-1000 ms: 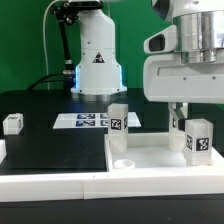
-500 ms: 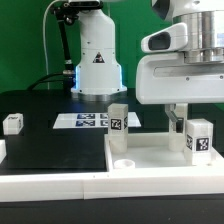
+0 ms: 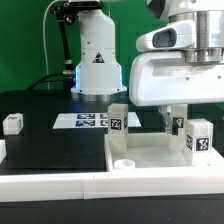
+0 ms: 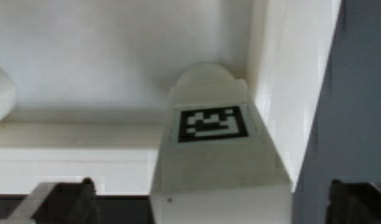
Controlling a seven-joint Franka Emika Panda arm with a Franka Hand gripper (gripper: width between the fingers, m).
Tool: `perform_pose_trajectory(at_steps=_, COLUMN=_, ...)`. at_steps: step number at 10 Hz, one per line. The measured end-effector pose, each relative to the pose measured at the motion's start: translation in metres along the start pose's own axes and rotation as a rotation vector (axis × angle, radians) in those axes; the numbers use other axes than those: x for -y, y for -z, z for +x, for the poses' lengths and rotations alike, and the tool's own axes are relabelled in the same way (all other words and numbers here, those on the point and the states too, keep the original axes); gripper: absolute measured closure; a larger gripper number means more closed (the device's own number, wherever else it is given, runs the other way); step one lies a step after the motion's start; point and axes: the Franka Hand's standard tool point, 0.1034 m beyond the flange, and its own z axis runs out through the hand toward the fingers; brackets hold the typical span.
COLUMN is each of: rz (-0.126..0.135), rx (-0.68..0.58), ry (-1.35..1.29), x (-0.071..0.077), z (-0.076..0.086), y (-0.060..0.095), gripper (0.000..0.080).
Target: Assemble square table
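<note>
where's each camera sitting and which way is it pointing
Exterior view: low beside the table, facing the robot's base across the white table top and three upright legs; the wrist and open end effector show at the exterior view's right.
Wrist view: on the wrist, looking along the end effector at a tagged leg; both fingertips show.
Shared: the end effector and a tagged leg; which leg, I cannot tell.

Arm (image 3: 182,75) low, pointing down, jaws wide apart.
</note>
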Motion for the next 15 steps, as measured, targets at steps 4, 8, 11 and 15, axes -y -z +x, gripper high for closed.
perform_pose_trajectory(at_steps=4, rz=0.000, rx=0.000, ry=-0.006, x=-0.0006, z=-0.0001, y=-0.0002, gripper=0.0452)
perform_pose_trajectory(at_steps=8, rz=0.001, rx=0.001, ry=-0.127, x=-0.0005, z=-0.0002, y=-0.0003, gripper=0.0509)
perform_pose_trajectory(at_steps=11, rz=0.000, rx=-0.007, ry=-0.462, x=-0.0007, z=-0.0015, y=-0.0004, gripper=0.0509)
perform_pose_trajectory(at_steps=15, rz=0.013, rx=-0.016, ry=-0.928, x=-0.0026, z=-0.0042, y=-0.0004, gripper=0.0508)
